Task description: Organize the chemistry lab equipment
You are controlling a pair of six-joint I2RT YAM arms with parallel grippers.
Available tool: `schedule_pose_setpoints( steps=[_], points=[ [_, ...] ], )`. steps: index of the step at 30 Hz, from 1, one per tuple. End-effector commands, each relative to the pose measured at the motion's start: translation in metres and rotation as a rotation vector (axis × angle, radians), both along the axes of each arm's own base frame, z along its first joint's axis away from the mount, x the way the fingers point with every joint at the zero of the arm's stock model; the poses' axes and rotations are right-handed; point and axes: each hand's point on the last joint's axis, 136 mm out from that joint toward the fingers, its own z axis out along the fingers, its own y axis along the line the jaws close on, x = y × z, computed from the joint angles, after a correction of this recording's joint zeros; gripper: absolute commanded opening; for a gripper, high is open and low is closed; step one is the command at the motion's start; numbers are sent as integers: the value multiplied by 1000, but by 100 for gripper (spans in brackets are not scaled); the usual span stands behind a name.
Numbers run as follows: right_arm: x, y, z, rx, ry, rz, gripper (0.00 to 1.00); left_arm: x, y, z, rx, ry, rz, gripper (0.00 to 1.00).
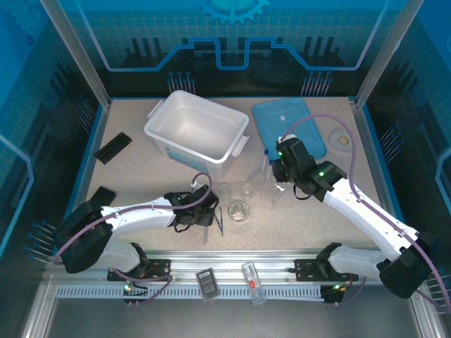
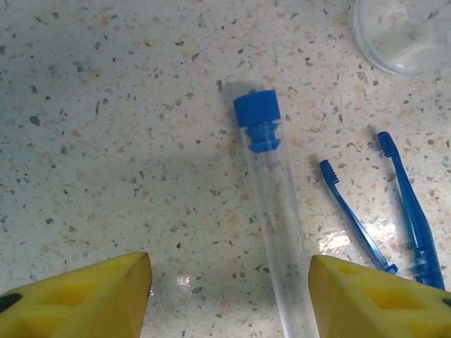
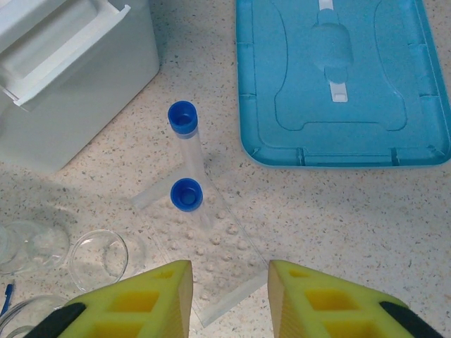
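Care first with the big pieces: leave the bin and the lid lying flat beside it at the back. Steady the rack and its upright tubes under the right gripper, narrowed over the rack's near end, holding nothing. Then centre the left gripper, spread wide, on the loose tube lying flat between its fingers, nearer the right one, clear of the brushes just beside. Speckled table underneath, blue-lit enclosure all round.
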Motion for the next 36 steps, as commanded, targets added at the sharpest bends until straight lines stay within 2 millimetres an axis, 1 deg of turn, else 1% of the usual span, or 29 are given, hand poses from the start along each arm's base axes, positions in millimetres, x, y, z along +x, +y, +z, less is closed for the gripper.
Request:
schedule_pose_setpoints(
  steps=[1, 7, 10, 17, 24, 32, 36],
  points=[
    [-2, -1, -4, -4, 4, -12, 35, -2, -9, -1, -32, 19, -1, 61],
    [-1, 0, -5, -6, 7, -9, 32, -4, -10, -11, -13, 50, 12, 59],
    [-1, 0, -6, -8, 9, -8, 31, -5, -9, -15, -1, 63, 19, 56],
    [1, 2, -7, -11, 8, -6, 30, -5, -8, -18, 23, 77, 15, 41],
    [3, 3, -7, -9, 4, -6, 30, -2, -10, -14, 25, 65, -5, 29],
    [3, 3, -6, -6, 2, -3, 30, 0, -14, -11, 21, 55, -34, 29],
    [3, 7, -4, 9, 3, 11, 30, 1, -13, -7, 17, 35, -48, 29]
  ],
)
